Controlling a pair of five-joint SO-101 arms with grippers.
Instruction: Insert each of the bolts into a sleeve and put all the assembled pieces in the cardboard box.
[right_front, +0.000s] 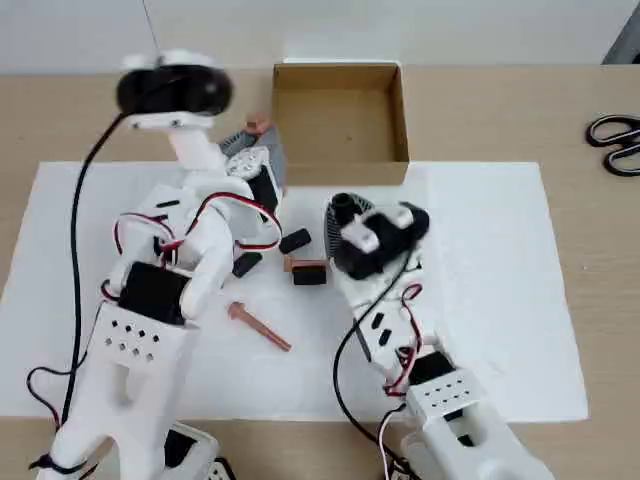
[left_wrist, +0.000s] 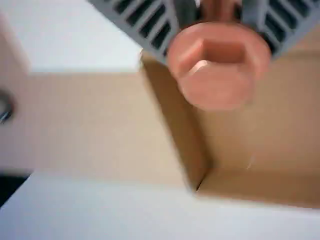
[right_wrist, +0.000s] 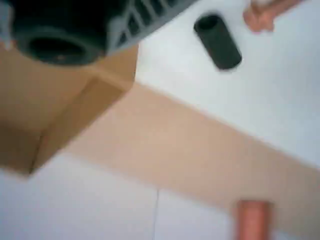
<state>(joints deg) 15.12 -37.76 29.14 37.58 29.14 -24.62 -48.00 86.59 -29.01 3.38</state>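
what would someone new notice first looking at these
Probably the copper-coloured bolt pinched in the left gripper, its head looming in the left wrist view beside a corner of the cardboard box. Next, the right gripper holding a black sleeve near the box's front wall, and a loose bolt lying on the white sheet.

cardboard box (right_front: 340, 120) at back, bolt (right_front: 258, 327) and sleeves (right_front: 295, 241) on sheet (right_front: 500, 300) in front of it, scissors (right_front: 615, 140) far right

Bright, even light; soft shadows.
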